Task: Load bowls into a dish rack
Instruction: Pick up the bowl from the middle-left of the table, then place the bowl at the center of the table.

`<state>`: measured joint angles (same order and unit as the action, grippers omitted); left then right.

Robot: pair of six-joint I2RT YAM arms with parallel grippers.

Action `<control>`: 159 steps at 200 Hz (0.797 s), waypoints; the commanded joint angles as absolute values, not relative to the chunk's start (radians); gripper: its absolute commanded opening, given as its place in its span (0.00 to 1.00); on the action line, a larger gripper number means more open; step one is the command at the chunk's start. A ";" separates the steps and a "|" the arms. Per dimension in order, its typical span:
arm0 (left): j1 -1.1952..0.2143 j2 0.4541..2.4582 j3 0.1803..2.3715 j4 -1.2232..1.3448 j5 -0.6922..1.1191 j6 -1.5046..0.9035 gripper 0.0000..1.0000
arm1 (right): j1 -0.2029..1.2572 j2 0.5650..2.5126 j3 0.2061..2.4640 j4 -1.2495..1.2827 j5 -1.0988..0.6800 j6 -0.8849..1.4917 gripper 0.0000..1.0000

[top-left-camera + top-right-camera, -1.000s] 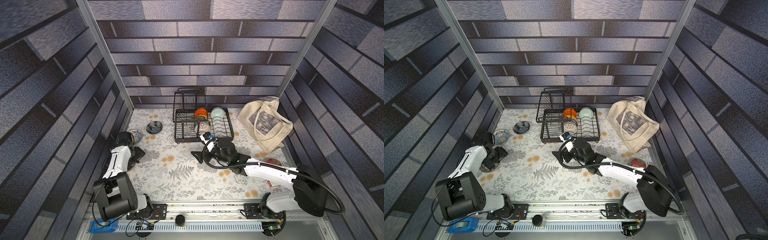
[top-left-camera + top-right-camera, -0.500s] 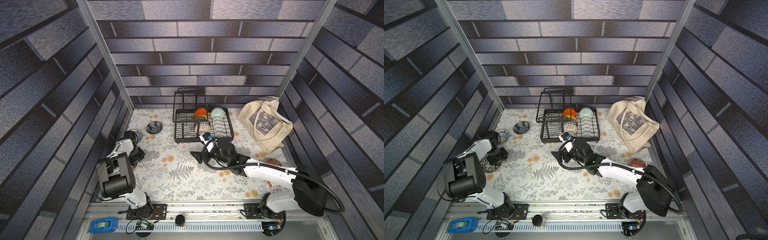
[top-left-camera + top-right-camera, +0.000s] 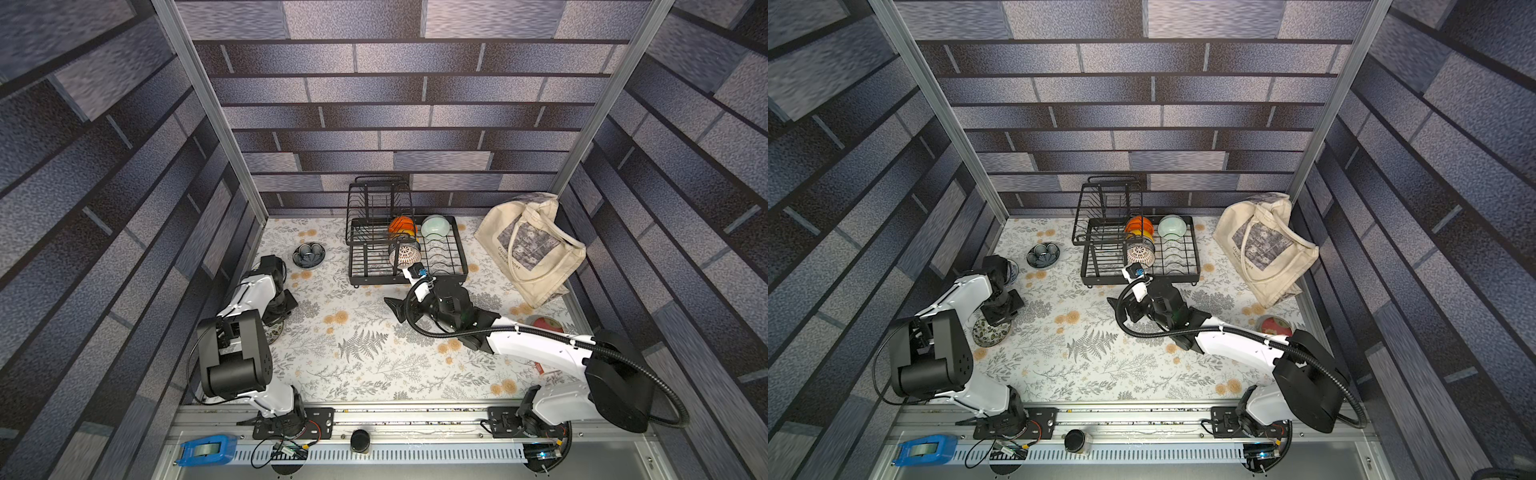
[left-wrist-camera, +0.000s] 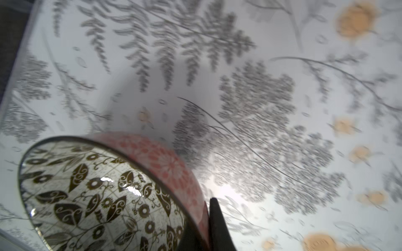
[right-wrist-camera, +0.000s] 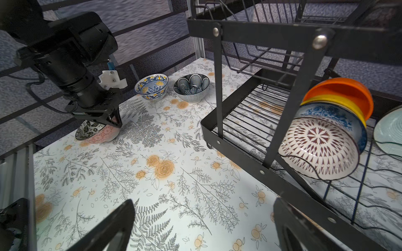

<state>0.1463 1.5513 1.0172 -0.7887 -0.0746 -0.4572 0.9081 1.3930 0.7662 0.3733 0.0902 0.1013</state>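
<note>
While my left end effector (image 5: 107, 126) pinches the rim of the dark leafy-patterned bowl (image 4: 97, 195), one finger inside and one outside since the wall is its only thin edge, the bowl sits near the tabletop's (image 5: 174, 195) left edge. It is perhaps tilted, and blur hides whether it is off the surface. Further back, the blue-yellow bowl (image 5: 151, 87) and dark blue-grey bowl (image 5: 191, 88) wait upright. In the dish rack (image 5: 218, 97), bowls lean nested on edge, braced by dividers. My right end effector (image 5: 202, 228) hangs spread and empty before it.
</note>
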 commanded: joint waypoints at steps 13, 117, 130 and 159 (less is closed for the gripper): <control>-0.072 1.454 1.154 -0.910 -0.093 -0.506 0.00 | 0.915 1.325 0.812 0.196 0.294 0.077 1.00; -0.717 1.557 1.281 -0.847 -0.401 -0.579 0.00 | 0.883 1.000 0.806 -0.236 0.587 0.225 1.00; -0.770 1.602 1.319 -0.834 -0.408 -0.560 0.00 | 0.851 0.949 0.779 -0.260 0.579 0.269 1.00; -0.861 1.705 1.416 -0.825 -0.451 -0.496 0.00 | 0.738 0.850 0.733 -0.320 0.516 0.359 1.00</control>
<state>-0.8124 1.6512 1.3258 -0.8341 -0.3454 -0.5617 0.8154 0.9176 0.7643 -0.2089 0.5289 0.2527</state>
